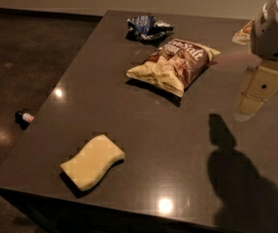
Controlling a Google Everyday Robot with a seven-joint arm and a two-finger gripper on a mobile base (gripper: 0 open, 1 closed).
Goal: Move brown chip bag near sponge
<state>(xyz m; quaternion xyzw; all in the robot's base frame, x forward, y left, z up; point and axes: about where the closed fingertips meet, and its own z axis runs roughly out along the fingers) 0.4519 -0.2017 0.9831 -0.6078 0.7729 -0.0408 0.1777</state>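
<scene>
The brown chip bag (pixel 174 64) lies flat at the far middle of the dark table (pixel 144 130), with white "Sea Salt" lettering and cream-yellow ends. The pale yellow sponge (pixel 92 162) lies near the front left corner, well apart from the bag. My gripper (pixel 253 97) hangs above the table at the right edge of the view, to the right of the bag and not touching it. It holds nothing that I can see. Its shadow falls on the table at the front right.
A crumpled dark blue and white bag (pixel 147 28) lies just behind the brown bag. A small bottle-like object (pixel 25 116) lies on the floor left of the table. The table's left and front edges are close to the sponge.
</scene>
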